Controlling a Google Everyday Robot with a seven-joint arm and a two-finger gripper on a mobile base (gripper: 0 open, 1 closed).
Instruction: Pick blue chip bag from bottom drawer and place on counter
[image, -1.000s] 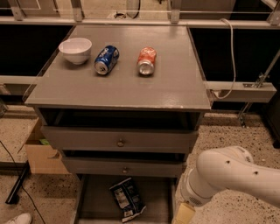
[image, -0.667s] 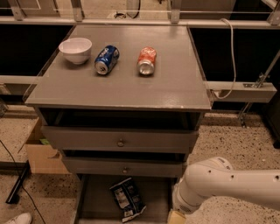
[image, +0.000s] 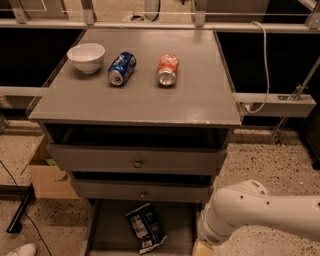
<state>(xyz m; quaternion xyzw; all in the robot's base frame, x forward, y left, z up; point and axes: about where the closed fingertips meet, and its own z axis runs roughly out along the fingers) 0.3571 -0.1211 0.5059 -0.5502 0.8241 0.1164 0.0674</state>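
The counter (image: 150, 102) is my reference for everything here. On its back left corner stands a white bowl (image: 86, 56), upright. Just beside the bowl, toward the counter's middle, a blue soda can (image: 122, 68) lies on its side. An orange soda can (image: 168, 69) also lies on its side a little further right, apart from the blue one. The front half of the counter is bare grey surface.

Under the counter's front edge are two drawers with small round knobs, the upper drawer (image: 100, 159) and the middle drawer (image: 110, 190). Both are pulled out a little.

The bottom drawer (image: 175, 225) is the lowest one below the counter, and it comes out furthest past the front edge. The blue chip bag (image: 144, 228) lies flat on the floor of this drawer, below the counter's middle. It is crinkled and dark with white patches, and it is turned at an angle.

My arm (image: 260, 212) comes in white and round from the right, low under the counter's front right corner. My gripper (image: 202, 248) is at the very bottom of the view, below that same corner. It sits at the right side of the bottom drawer, near the bag but apart from it. Only a small tan part of it shows. I cannot tell how far open it is, and I see nothing held in it.

Below the counter's left side a cardboard box (image: 47, 177) sits on the speckled floor. A white cable (image: 264, 65) hangs just past the counter's right edge.
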